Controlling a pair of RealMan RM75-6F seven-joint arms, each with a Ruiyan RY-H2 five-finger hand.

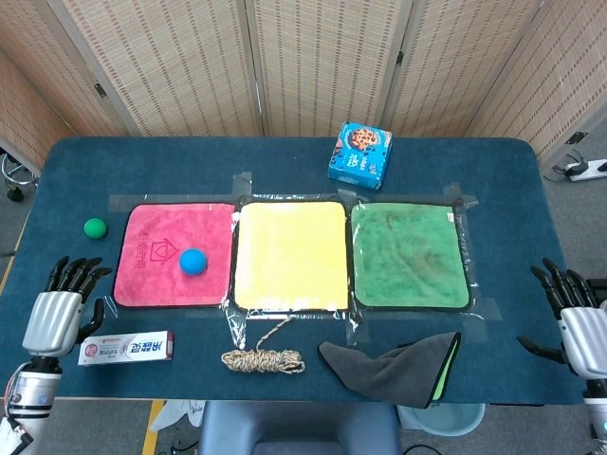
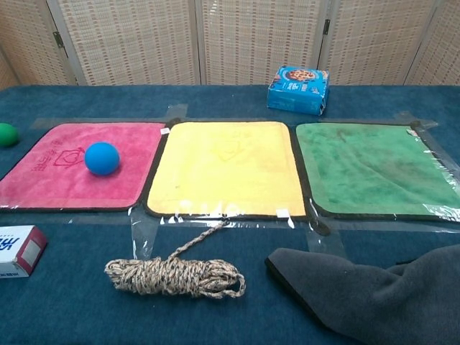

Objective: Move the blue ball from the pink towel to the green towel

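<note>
The blue ball (image 1: pixel 193 261) (image 2: pixel 102 158) lies on the pink towel (image 1: pixel 152 275) (image 2: pixel 50 180), toward its right side. The green towel (image 1: pixel 409 254) (image 2: pixel 374 169) is taped flat at the right, with a yellow towel (image 1: pixel 289 254) (image 2: pixel 226 169) between the two. My left hand (image 1: pixel 59 313) hovers at the table's near left corner, fingers apart and empty, well left of the ball. My right hand (image 1: pixel 576 318) is at the table's right edge, fingers spread, holding nothing. Neither hand shows in the chest view.
A small green ball (image 1: pixel 94 227) (image 2: pixel 6 134) sits left of the pink towel. A toothpaste box (image 1: pixel 127 348) (image 2: pixel 18 249), a coil of rope (image 1: pixel 264 358) (image 2: pixel 175 276) and a grey cloth (image 1: pixel 398 365) (image 2: pixel 374 295) line the front edge. A blue cookie box (image 1: pixel 360 154) (image 2: pixel 298 89) stands behind the towels.
</note>
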